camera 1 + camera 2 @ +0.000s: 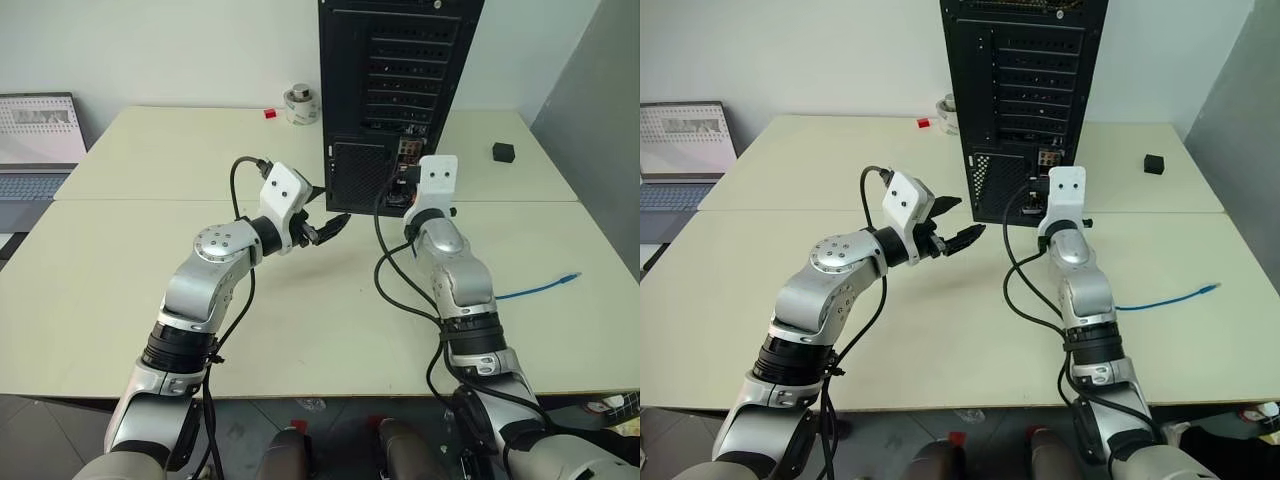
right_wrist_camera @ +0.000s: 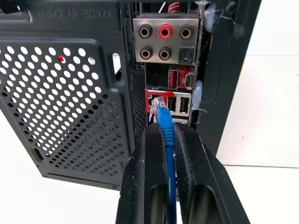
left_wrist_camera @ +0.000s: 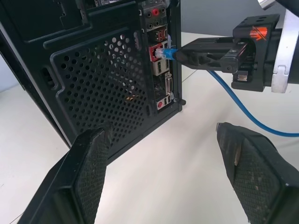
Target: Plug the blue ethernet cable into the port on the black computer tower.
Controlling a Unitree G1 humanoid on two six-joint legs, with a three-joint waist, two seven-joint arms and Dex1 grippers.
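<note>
- The right gripper [image 2: 167, 140], at lower centre, pinches the blue ethernet cable [image 2: 164, 122]; its plug should stay square to the port [image 2: 154, 103] and push straight.
- The left gripper [image 3: 163, 154] hangs wide open, lower frame, and should keep clear.

The black computer tower [image 1: 400, 90] stands upright on the table, rear face showing. The blue ethernet cable [image 2: 167, 133] has its clear plug at the red-framed port [image 2: 156, 100], not yet inserted; its other end lies on the tabletop.

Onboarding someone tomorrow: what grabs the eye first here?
The right hand, shut on the blue ethernet cable, holds its clear plug at the port on the black computer tower at the table's far side. The left hand hangs open beside it.
</note>
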